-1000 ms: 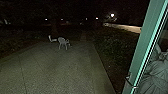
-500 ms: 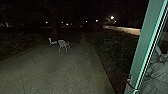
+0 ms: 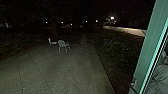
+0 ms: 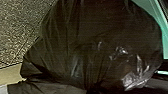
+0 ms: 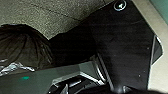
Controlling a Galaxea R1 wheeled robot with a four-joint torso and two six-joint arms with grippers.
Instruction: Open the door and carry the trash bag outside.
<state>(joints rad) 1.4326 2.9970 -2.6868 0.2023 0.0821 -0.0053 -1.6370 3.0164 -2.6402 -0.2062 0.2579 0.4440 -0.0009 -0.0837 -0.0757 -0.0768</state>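
The door's green frame [image 3: 147,50] stands along the right of the head view, with a handle [image 3: 134,87] low on its edge and glass beyond it. A full black trash bag [image 4: 95,37] shows large and close in the left wrist view, its plastic gathered toward a dark knot; what holds it there is hidden. In the right wrist view part of the same bag [image 5: 25,45] bulges beside the robot's dark plate and jointed bar.
A paved yard [image 3: 57,72] stretches ahead. Two pale chairs, one of them nearer [image 3: 63,45], stand at its far end. Dark planting [image 3: 112,50] borders the paving on the right, and distant lamps shine beyond.
The head view has shifted a little. The door frame now stands slightly farther right in it, and less of the glass beyond it shows.
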